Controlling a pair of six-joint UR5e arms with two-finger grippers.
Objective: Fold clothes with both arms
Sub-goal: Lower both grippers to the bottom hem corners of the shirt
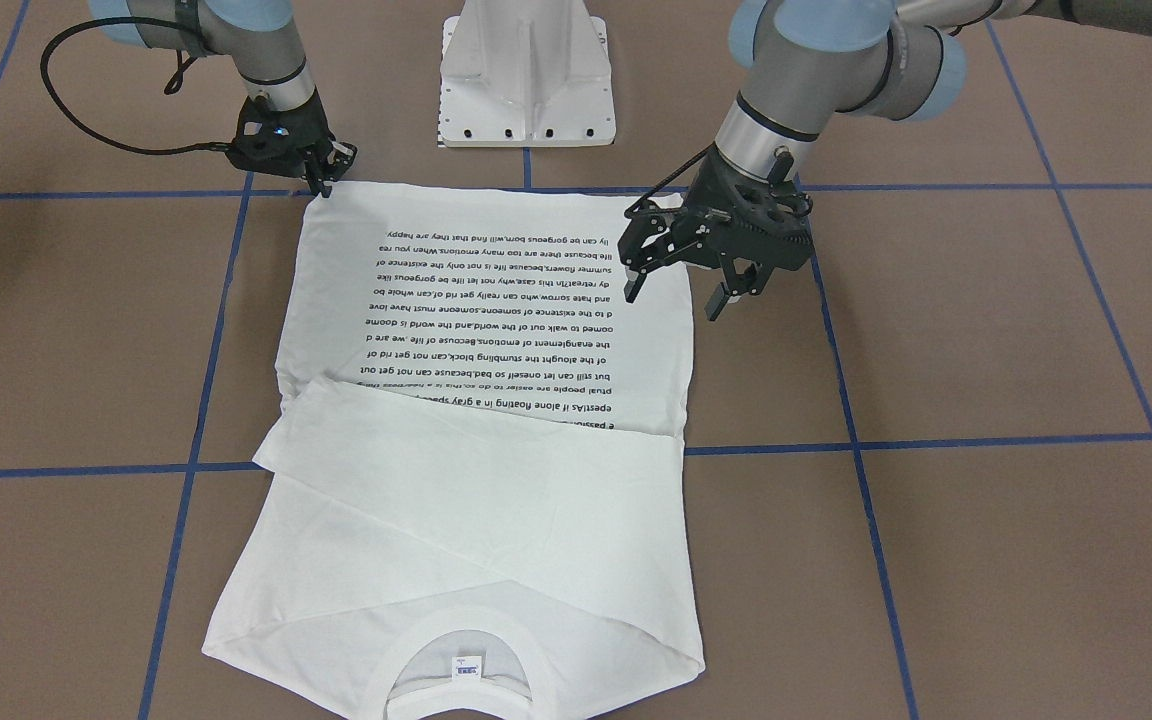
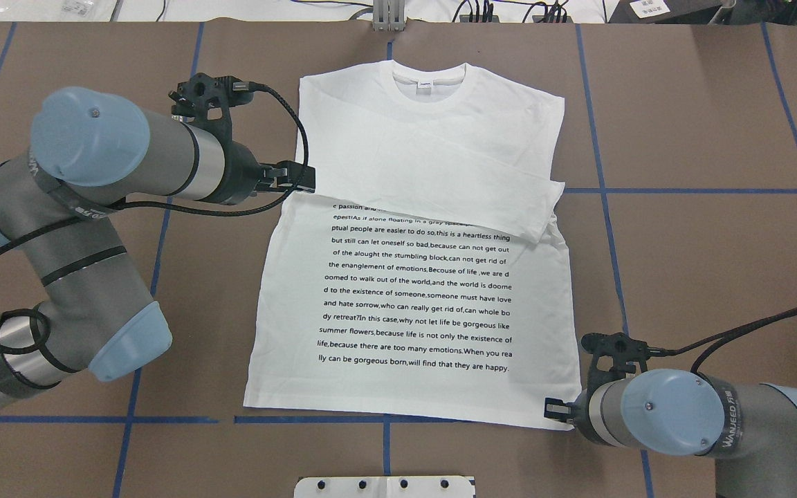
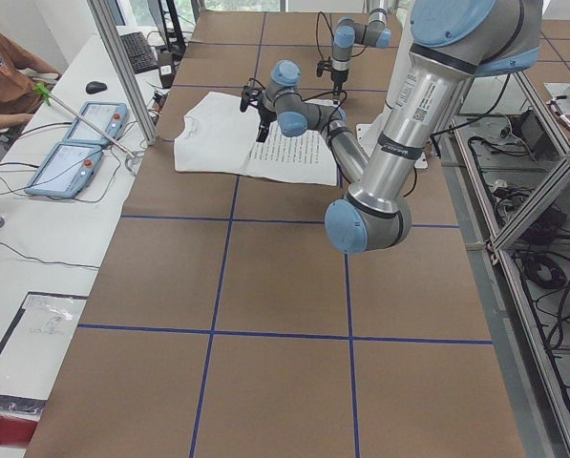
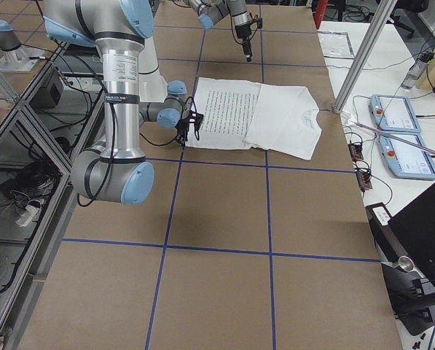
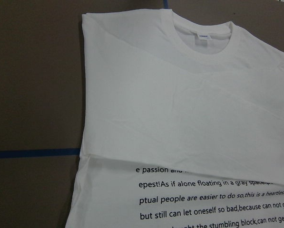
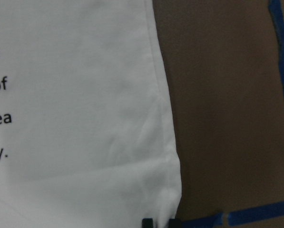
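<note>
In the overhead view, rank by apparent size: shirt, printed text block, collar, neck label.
Largest to smallest:
1. shirt
2. printed text block
3. collar
4. neck label
All are parts of one flat garment at much the same distance from the camera, so the order is clear.

Overhead and front views face each other across the shirt (image 2: 412, 277); side views see it from afar; wrist cameras sit just above it.
</note>
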